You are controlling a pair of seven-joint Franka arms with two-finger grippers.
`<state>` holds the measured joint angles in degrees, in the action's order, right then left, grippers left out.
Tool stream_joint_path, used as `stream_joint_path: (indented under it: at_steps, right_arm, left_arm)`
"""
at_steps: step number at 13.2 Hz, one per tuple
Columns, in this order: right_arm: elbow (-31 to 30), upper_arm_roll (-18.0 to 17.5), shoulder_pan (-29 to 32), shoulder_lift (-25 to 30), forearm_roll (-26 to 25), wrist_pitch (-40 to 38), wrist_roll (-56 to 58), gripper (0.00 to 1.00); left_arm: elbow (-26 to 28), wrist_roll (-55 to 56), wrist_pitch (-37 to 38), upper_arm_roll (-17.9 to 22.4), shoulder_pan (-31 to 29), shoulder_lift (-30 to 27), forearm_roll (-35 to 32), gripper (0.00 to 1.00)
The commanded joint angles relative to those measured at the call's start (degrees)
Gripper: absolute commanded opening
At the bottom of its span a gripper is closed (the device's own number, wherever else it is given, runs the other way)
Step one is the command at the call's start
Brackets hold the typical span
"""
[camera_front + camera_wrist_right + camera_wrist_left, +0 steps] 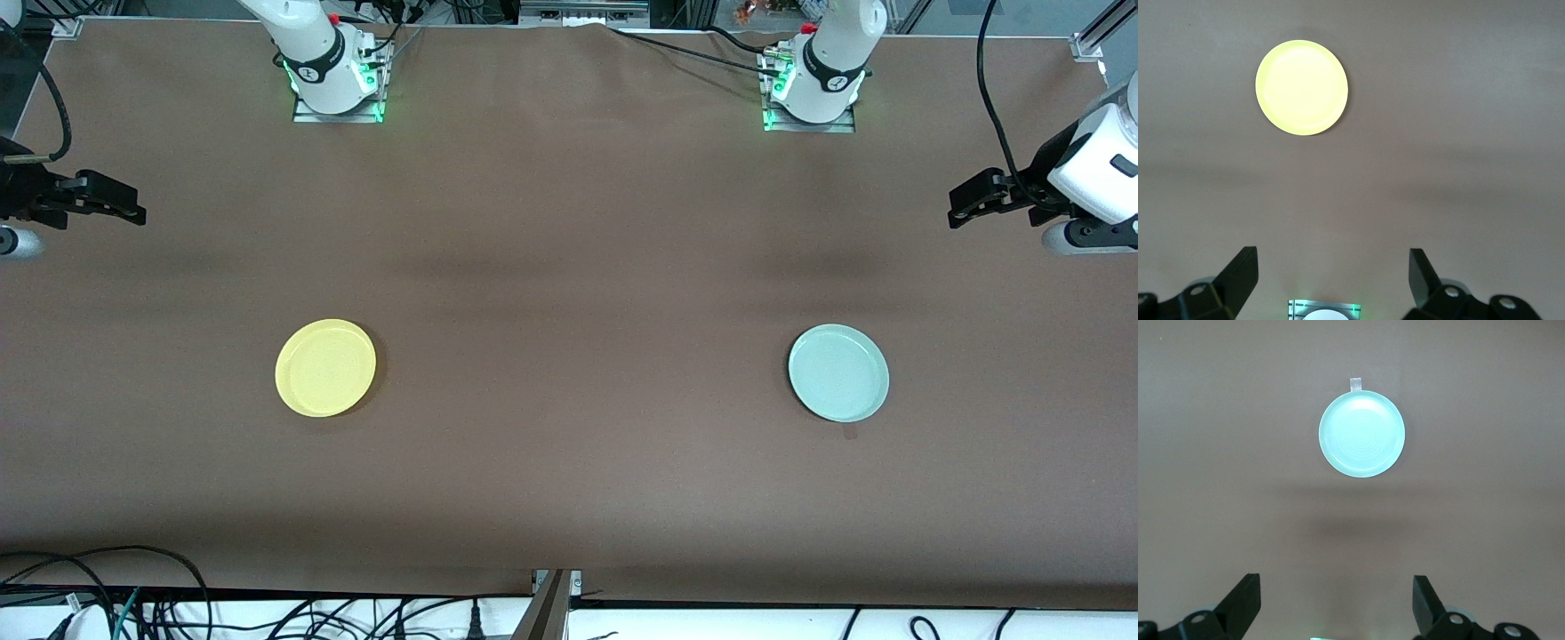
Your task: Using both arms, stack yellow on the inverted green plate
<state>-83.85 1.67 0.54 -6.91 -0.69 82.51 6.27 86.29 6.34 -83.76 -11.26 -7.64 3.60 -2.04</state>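
Brown surface carries yellow toward the right arm's end, green plate toward the left arm's. Left pincer and right pincer hang spread wide, empty, over opposite end edges.

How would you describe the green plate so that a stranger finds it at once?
On the brown table, look toward the left arm's end. There a round, shallow plate lies flat by itself: the green plate, with a small tab of tape at its edge. The only other plate, the yellow plate, lies toward the right arm's end.
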Motion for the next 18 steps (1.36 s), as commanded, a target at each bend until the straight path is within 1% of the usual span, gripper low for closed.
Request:
stream_joint_path:
  at_steps: [1, 5, 10, 13, 15, 16, 18]
  right_arm:
    - [1.1, 0.0, 0.2, -0.5, 1.1, -0.3, -0.7, 1.0]
    - [1.1, 0.0, 0.3, -0.5, 1.0, -0.3, -0.7, 1.0]
    - [1.1, 0.0, 0.3, -0.5, 1.0, -0.2, -0.7, 1.0]
    - [1.1, 0.0, 0.3, -0.5, 1.1, -0.3, -0.7, 1.0]
    - [1.1, 0.0, 0.3, -0.6, 1.0, -0.3, -0.7, 1.0]
    - [1.1, 0.0, 0.3, -0.5, 1.0, -0.3, -0.7, 1.0]
    - [1.1, 0.0, 0.3, -0.5, 1.0, -0.2, -0.7, 1.0]
  left_arm:
    - [-1.8, 0.5, 0.5, -0.3, -0.3, 1.1, -0.7, 1.0]
    - [-1.7, 0.5, 0.5, -0.3, -0.3, 1.2, -0.7, 1.0]
    - [-1.9, 0.4, 0.5, -0.8, 0.6, 4.2, -0.7, 1.0]
    - [1.8, -0.5, 0.1, -0.9, -0.4, 4.8, -0.2, 1.0]
    - [4.5, 1.3, -1.7, -1.0, -0.1, 4.3, -0.7, 1.0]
    - [6.7, 3.6, -3.8, -1.1, -0.1, 4.2, -0.8, 1.0]
    - [13.2, 4.0, -11.7, -0.9, -0.4, 3.9, -0.7, 1.0]
